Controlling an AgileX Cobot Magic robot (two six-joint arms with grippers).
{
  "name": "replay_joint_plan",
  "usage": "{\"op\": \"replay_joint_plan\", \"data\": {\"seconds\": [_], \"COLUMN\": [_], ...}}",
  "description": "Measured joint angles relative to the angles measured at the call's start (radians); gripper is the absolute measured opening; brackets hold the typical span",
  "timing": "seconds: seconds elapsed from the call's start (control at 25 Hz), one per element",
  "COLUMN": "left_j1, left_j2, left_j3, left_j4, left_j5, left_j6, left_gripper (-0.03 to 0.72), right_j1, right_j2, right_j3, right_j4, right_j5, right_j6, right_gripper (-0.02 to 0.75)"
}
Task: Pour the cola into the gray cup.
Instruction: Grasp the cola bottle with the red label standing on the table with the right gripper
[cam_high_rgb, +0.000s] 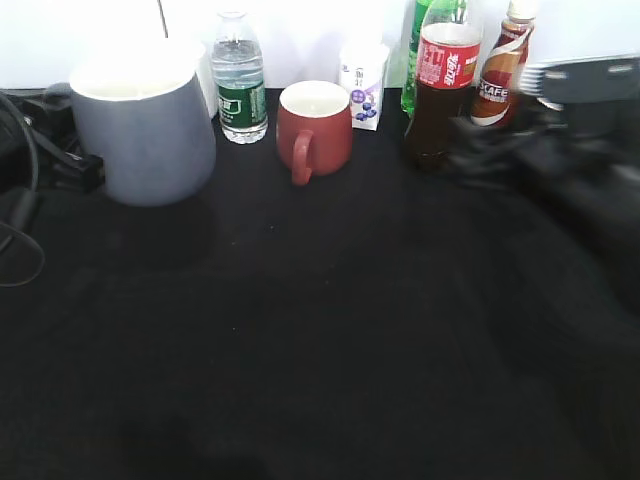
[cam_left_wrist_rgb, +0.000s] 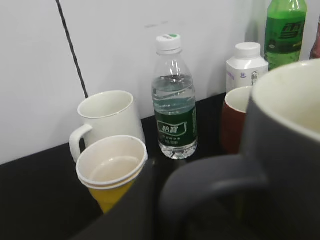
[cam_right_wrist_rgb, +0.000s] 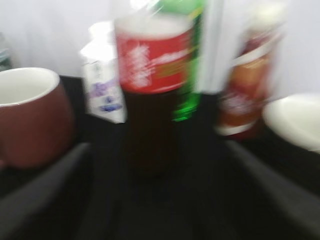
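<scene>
The cola, a clear bottle of dark liquid with a red label, stands at the back right; it also shows in the right wrist view. My right gripper is open and motion-blurred, one finger on each side, just short of the bottle. In the exterior view it is a dark blur right of the bottle. The gray cup is held up in the air at the left. In the left wrist view its handle fills the foreground, and my left gripper is closed around it; only one finger shows.
Along the back wall stand a water bottle, a red mug, a small milk carton, a green bottle and a coffee bottle. The left wrist view shows a white mug and stacked paper cups.
</scene>
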Motion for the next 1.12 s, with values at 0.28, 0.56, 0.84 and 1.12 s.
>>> {"op": "replay_joint_plan", "data": {"seconds": [0.28,0.56,0.84,1.12], "left_j1": [0.0,0.0,0.0,0.0], "left_j2": [0.0,0.0,0.0,0.0], "left_j3": [0.0,0.0,0.0,0.0], "left_j4": [0.0,0.0,0.0,0.0], "left_j5": [-0.006,-0.018,-0.034,-0.035], "left_j6": [0.0,0.0,-0.001,-0.001], "left_gripper": [0.052,0.052,0.052,0.052], "right_j1": [-0.001,-0.027,-0.041,-0.041], "right_j2": [0.343,0.513,0.584,0.604], "right_j3": [-0.312,-0.511,-0.586,-0.571], "right_j4": [0.028,0.08,0.053,0.034], "right_j5": [-0.082,-0.124,-0.136,-0.234], "right_j6": [0.041,0.041,0.04,0.041], "right_gripper": [0.669,0.663,0.446,0.405]}}
